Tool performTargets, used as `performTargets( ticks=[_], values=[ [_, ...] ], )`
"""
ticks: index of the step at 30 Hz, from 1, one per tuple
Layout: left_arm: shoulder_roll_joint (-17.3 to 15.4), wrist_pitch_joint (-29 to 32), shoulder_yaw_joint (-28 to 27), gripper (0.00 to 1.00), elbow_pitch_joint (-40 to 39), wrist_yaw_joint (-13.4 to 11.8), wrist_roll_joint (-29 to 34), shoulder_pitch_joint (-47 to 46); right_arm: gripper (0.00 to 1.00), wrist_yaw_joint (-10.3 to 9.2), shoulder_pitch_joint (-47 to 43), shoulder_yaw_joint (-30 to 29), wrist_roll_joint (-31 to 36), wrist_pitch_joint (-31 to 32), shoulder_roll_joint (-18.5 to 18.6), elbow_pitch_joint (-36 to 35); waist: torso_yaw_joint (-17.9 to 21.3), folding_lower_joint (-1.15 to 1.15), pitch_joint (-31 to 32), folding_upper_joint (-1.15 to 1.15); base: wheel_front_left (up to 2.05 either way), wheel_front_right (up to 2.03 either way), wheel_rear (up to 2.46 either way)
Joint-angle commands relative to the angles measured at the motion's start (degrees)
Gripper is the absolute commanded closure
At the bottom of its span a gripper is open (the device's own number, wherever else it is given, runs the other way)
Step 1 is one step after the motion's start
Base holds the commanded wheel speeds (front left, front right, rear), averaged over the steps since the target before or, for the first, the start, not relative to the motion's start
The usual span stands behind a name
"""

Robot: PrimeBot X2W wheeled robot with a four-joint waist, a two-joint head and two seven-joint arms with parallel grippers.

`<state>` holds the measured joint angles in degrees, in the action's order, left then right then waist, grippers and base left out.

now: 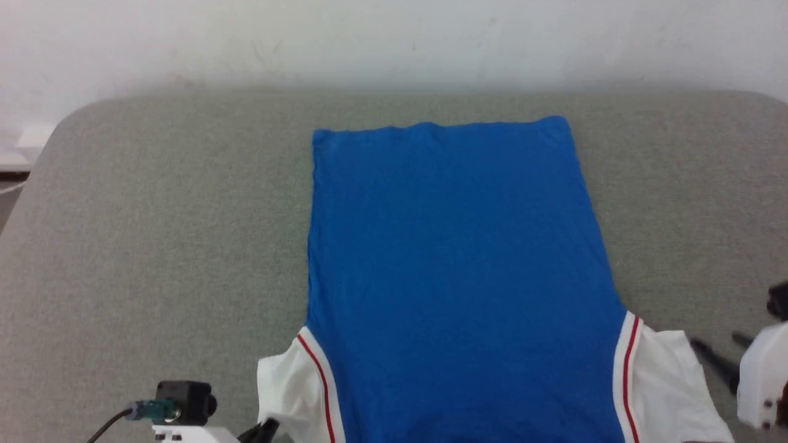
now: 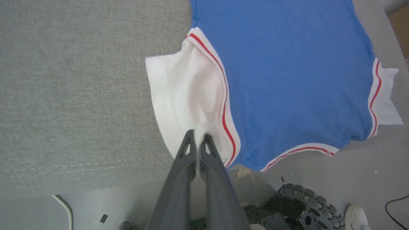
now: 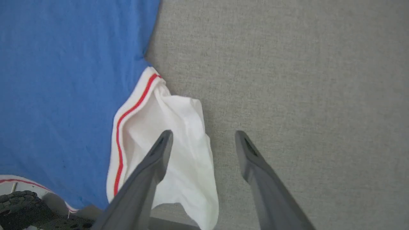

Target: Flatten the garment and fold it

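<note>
Blue cloth of the garment (image 1: 455,277) lay spread flat on the grey-green padded table (image 1: 154,246), with its straight hem toward the far wall and its collar end at the near edge. Wide bare surface stood open on both sides of it. The left gripper (image 2: 198,139) was clenched on a pinch of the white left sleeve (image 2: 179,95). The right gripper (image 3: 204,135) was released, one finger over the rumpled right sleeve (image 3: 182,118), the other over bare table, holding nothing.

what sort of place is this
Probably a lab or test room: a grey fabric-covered table against a bare white wall, and a hard grey floor with a loose cable.
</note>
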<state>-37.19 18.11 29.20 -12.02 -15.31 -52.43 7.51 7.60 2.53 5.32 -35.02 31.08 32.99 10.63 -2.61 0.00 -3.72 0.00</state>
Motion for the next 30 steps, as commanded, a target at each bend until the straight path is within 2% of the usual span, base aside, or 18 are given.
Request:
performTargets(
  ticks=[1, 7, 12, 20, 25, 30],
  values=[
    [0.72, -0.48, 0.00, 1.00, -0.66, -0.59, 0.54, -0.78, 0.00, -0.11, 1.80, -0.68, -0.16, 0.68, -0.31, -1.10, -2.46, 0.00, -3.67, 0.00, 0.00, 0.00, 0.00],
    [4.40, -1.73, 2.15, 1.00, -4.10, -2.28, 2.82, -2.58, 0.00, -0.11, 12.00, -3.05, 1.77, 8.10, -1.04, -6.71, -6.91, 0.00, -10.97, 0.00, 0.00, 0.00, 0.00],
    [7.25, -2.88, 4.98, 1.00, -4.36, -2.00, 5.66, -5.14, 0.00, -0.11, 23.25, -3.20, 2.82, 14.94, -1.23, -5.46, -11.46, 0.00, -17.09, 0.00, 0.00, 0.00, 0.00],
    [11.34, -3.92, 9.05, 1.00, -3.66, 0.34, 8.48, -9.64, 0.00, -0.11, 40.56, -2.30, 7.17, 23.86, 0.63, 3.40, -18.17, 0.00, -25.42, 0.00, 0.00, 0.00, 0.00],
    [12.96, -4.62, 10.30, 1.00, -3.21, 1.49, 9.50, -11.83, 0.00, -0.11, 48.99, -4.30, 11.31, 25.79, 0.98, 10.94, -20.96, 0.00, -28.70, 0.00, 0.00, 0.00, 0.00],
    [13.99, -4.92, 11.28, 1.00, -2.67, 2.59, 10.13, -13.60, 0.00, -0.11, 53.73, -5.17, 16.19, 25.74, 2.02, 17.41, -23.13, 0.00, -30.42, 0.00, 0.00, 0.00, 0.00]
  ],
)
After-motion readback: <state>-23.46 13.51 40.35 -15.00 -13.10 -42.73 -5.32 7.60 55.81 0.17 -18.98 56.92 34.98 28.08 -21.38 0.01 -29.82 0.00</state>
